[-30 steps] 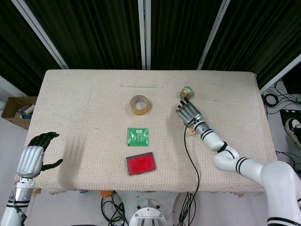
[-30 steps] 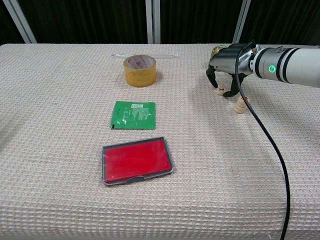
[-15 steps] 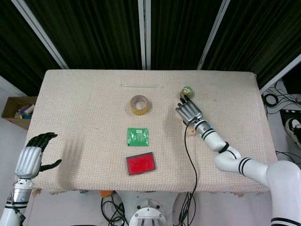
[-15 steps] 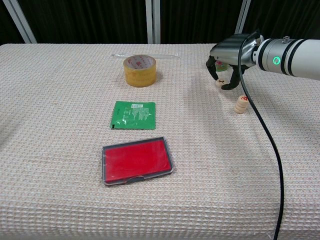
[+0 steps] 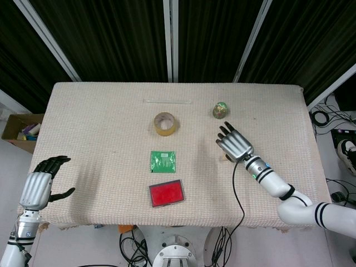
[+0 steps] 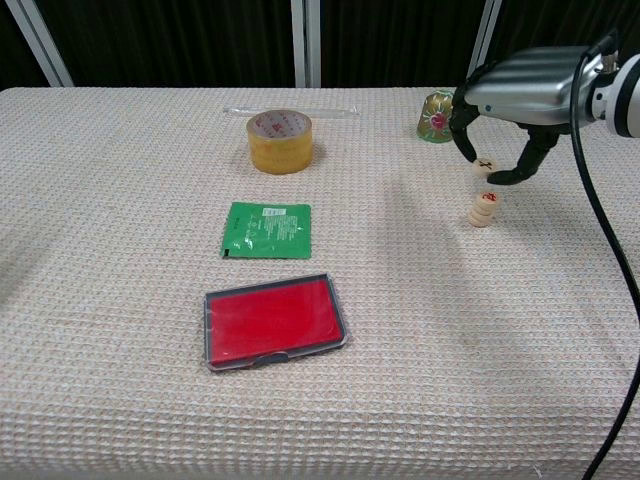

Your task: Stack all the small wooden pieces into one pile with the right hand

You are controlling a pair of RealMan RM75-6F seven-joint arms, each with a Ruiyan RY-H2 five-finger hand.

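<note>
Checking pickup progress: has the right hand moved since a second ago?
Yes. The right hand, pinching a wooden piece, moved from beside the green ornament toward the pile.

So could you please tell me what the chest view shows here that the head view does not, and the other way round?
Only the chest view shows the wooden piece pinched in the right hand's fingers, just above the small pile; from the head camera the right hand covers them. Only the head view shows the left hand, open, off the table's near left edge, and the cardboard box on the floor. Both show the tape roll, green packet, red case and green ornament.
</note>
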